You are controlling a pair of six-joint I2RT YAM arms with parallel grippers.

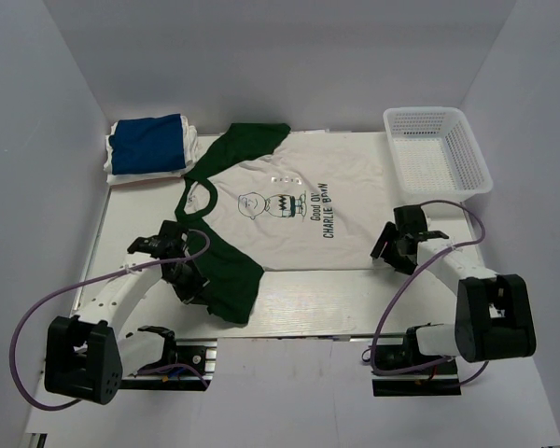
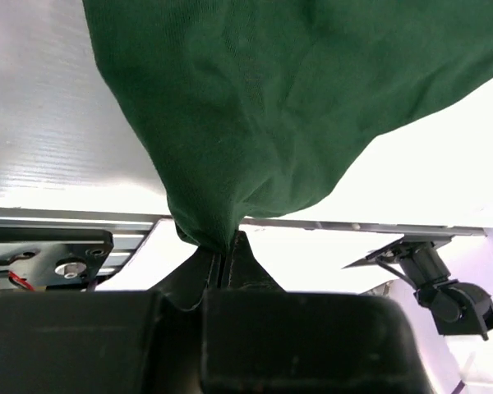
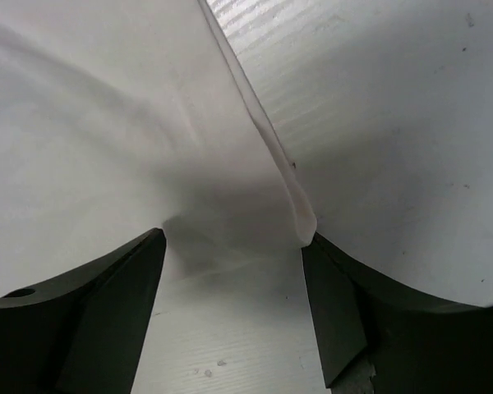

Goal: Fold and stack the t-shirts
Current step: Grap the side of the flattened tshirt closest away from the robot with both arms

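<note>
t-shirt sleeve [image 2: 255,107] tight in left gripper [image 2: 223,261] (clear only from left wrist)

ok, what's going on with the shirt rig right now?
Both arms are on the Charlie Brown t-shirt, spread flat on the table. The left gripper is shut on its green sleeve at the near left. The right gripper is open, with its jaws either side of the white hem, not yet gripping. A folded blue shirt sits on folded white cloth at the far left.
</note>
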